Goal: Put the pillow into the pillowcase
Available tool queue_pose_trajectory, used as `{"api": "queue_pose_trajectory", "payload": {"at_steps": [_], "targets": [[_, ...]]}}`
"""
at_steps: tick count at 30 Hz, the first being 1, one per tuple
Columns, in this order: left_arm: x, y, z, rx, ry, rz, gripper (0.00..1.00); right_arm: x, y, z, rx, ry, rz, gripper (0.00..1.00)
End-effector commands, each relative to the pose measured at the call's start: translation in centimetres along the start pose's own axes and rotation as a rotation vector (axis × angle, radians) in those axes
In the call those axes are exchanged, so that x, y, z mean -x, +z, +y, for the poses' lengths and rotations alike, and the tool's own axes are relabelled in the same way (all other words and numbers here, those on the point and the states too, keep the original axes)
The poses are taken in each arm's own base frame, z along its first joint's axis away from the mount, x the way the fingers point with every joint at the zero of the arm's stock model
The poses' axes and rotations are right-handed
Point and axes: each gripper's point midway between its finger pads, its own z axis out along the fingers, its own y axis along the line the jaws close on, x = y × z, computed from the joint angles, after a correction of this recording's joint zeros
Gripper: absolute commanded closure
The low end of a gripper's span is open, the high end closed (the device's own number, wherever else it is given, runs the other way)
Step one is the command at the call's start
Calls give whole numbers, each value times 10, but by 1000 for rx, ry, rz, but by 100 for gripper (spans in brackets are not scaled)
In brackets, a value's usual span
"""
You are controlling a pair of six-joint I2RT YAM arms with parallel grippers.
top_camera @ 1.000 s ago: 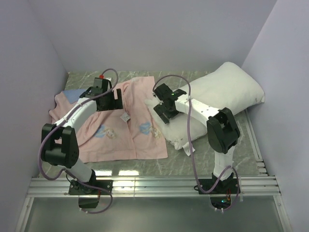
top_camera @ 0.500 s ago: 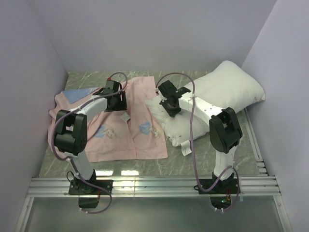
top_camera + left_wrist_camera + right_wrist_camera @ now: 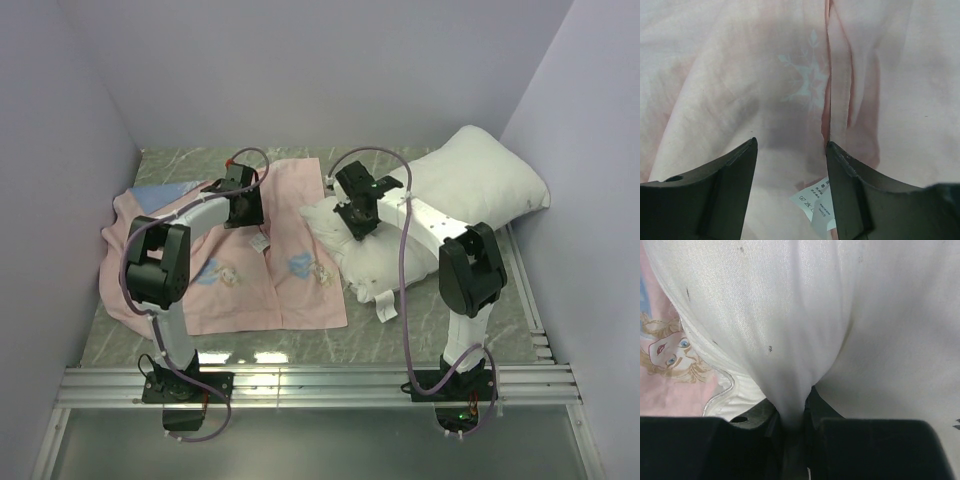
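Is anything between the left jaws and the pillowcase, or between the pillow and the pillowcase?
Nothing visible does. The left jaws stand apart just above the pink pillowcase, over its fold and care label. The pillow, pinched in the right jaws, lies directly beside the pillowcase.

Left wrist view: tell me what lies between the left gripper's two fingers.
Pink pillowcase fabric fills the gap between the fingers, with a lengthwise fold near one finger and a white care label at the bottom. The left wrist view shows it.

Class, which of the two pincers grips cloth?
The right pincer: it is shut on a fold of the white pillow, while the left pincer stands open over the pink pillowcase.
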Motion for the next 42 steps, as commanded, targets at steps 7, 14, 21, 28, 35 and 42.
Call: {"api": "queue_pose_trajectory", "payload": {"at_steps": [7, 14, 21, 28, 35, 42], "targets": [[13, 5, -13, -36, -19, -26, 35, -18, -3, 15, 105, 35, 66, 100], [-3, 20, -10, -18, -23, 28, 36, -18, -4, 14, 125, 50, 63, 100], [8, -2, -4, -10, -33, -4, 54, -7, -17, 17, 179, 69, -5, 100], [20, -36, -1, -20, -20, -46, 61, 8, -32, 19, 218, 85, -81, 100], [15, -36, -4, -42, -7, -18, 85, 16, -41, 19, 237, 90, -115, 100], [12, -24, -14, -85, 1, 6, 68, 14, -44, 16, 235, 97, -116, 100]]}}
